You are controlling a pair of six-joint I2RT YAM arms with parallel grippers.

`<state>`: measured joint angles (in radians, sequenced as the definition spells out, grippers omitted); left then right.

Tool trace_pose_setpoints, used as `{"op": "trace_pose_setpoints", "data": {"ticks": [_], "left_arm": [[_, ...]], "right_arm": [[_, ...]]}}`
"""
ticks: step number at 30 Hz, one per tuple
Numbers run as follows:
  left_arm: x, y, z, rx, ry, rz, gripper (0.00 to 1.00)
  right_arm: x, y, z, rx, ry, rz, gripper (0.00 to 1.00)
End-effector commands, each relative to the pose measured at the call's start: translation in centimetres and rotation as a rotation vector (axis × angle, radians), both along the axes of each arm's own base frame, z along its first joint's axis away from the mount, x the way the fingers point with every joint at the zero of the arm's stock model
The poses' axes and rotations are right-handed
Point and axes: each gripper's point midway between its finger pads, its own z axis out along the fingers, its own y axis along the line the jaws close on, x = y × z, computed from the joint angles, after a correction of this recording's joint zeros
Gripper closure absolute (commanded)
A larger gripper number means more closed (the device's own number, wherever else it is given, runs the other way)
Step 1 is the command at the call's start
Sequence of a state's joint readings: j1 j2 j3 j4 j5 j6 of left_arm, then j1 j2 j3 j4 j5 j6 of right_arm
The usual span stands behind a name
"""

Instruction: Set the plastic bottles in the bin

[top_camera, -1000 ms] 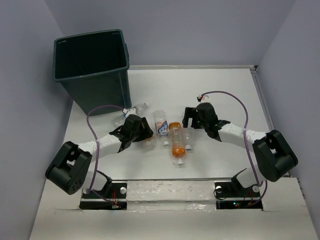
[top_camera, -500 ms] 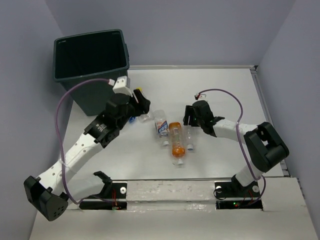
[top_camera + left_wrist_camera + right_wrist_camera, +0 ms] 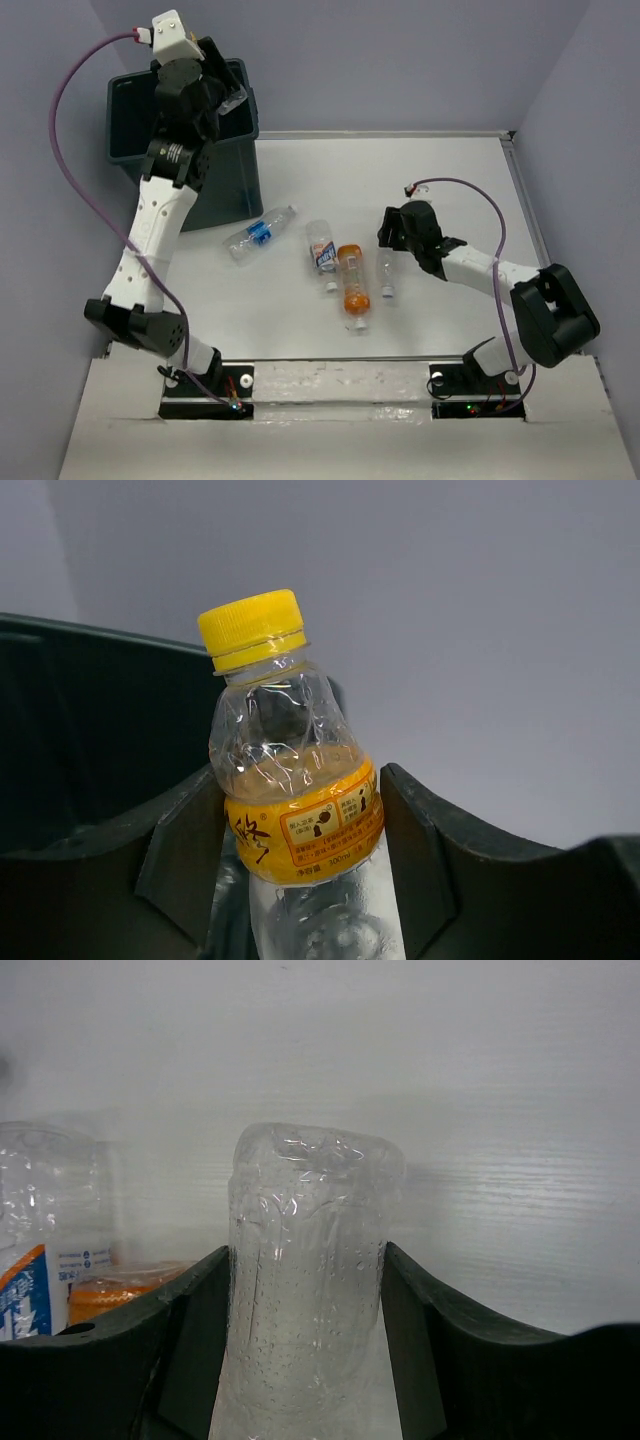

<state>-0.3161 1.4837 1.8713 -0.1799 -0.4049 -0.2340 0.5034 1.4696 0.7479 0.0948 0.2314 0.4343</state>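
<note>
Bin (image 3: 225, 190): at 10 o'clock on the worktop (image 3: 440, 180); interior dark, contents not discernible.
Done: no bottle visibly in the bin.
In transit: yellow-cap bottle (image 3: 265, 710), at the bin's rim, unreleased.
Left end effector (image 3: 300, 815): narrow, clamped on the yellow-cap bottle's label band.
Right end effector (image 3: 307, 1295): narrow, its sides against the clear bottle (image 3: 305, 1190), which lies at 3 o'clock of the orange bottle (image 3: 352, 285).
Outstanding on worktop: blue-label bottle (image 3: 258, 234), white-label bottle (image 3: 321, 252), orange bottle, clear bottle.

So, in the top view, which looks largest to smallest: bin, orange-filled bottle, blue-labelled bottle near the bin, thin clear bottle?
1. bin
2. orange-filled bottle and blue-labelled bottle, about alike
3. thin clear bottle
</note>
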Motion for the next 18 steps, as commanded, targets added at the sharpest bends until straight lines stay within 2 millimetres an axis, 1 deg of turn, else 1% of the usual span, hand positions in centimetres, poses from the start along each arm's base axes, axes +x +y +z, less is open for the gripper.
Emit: {"op": "trace_pose_setpoints", "data": {"ticks": [1, 2, 3, 4, 5, 6, 8, 9, 10, 11, 12, 13, 14, 15, 16, 17, 18], "left_arm": [[3.2, 4.8, -0.9, 0.039, 0.045, 0.146, 0.46], [3.7, 6.1, -1.1, 0.031, 0.047, 0.176, 0.41], [4.0, 6.3, -0.9, 0.021, 0.036, 0.173, 0.38], [4.5, 6.9, -1.0, 0.002, 0.031, 0.176, 0.13], [4.7, 7.0, -1.0, -0.009, 0.028, 0.168, 0.01], [4.7, 6.6, 0.0, -0.021, 0.008, 0.131, 0.01], [4.7, 6.1, 0.6, -0.03, 0.001, 0.103, 0.01], [4.3, 5.5, 1.0, -0.035, -0.002, 0.065, 0.01], [4.0, 5.2, 1.1, -0.04, -0.004, 0.046, 0.01], [2.7, 5.0, 2.1, -0.048, -0.026, 0.022, 0.01], [2.0, 4.1, 2.5, -0.059, -0.042, -0.03, 0.01], [0.3, 3.5, 1.8, -0.063, -0.035, -0.067, 0.01], [-0.4, 2.8, 1.5, -0.073, -0.044, -0.105, 0.01], [-1.7, 1.5, 1.1, -0.07, -0.043, -0.172, 0.01], [-1.8, 0.6, -3.1, -0.062, 0.04, -0.199, 0.01], [-5.0, -1.0, -2.3, -0.058, 0.003, -0.255, 0.01], [-6.4, -1.9, -3.3, -0.053, 0.012, -0.284, 0.01]], "right_arm": [[0.3, -0.5, 3.1, 0.025, -0.095, -0.011, 0.64], [0.1, -0.6, 3.9, 0.033, -0.114, -0.012, 0.64], [0.1, -0.6, 4.5, 0.033, -0.129, -0.006, 0.65], [-0.1, -0.3, 5.6, 0.054, -0.152, 0.014, 0.65], [-0.2, -0.2, 5.6, 0.054, -0.149, 0.027, 0.65], [-0.4, -0.1, 7.2, 0.078, -0.187, 0.039, 0.65], [-0.9, 0.2, 9.1, 0.112, -0.227, 0.06, 0.65], [-1.3, 0.5, 11.1, 0.146, -0.27, 0.083, 0.66], [-1.5, 0.6, 12.1, 0.167, -0.289, 0.094, 0.67], [-1.7, 0.7, 13.0, 0.181, -0.312, 0.103, 0.67], [-2.0, 1.0, 14.0, 0.196, -0.331, 0.126, 0.67], [-2.2, 1.0, 15.7, 0.208, -0.372, 0.142, 0.67], [-2.3, 1.1, 16.6, 0.216, -0.39, 0.15, 0.67], [-2.4, 1.2, 17.2, 0.224, -0.4, 0.159, 0.67], [-2.6, 1.5, 18.0, 0.241, -0.416, 0.174, 0.67], [-2.9, 2.5, 19.5, 0.268, -0.439, 0.206, 0.67], [-3.1, 3.0, 20.3, 0.283, -0.454, 0.227, 0.67]]}}
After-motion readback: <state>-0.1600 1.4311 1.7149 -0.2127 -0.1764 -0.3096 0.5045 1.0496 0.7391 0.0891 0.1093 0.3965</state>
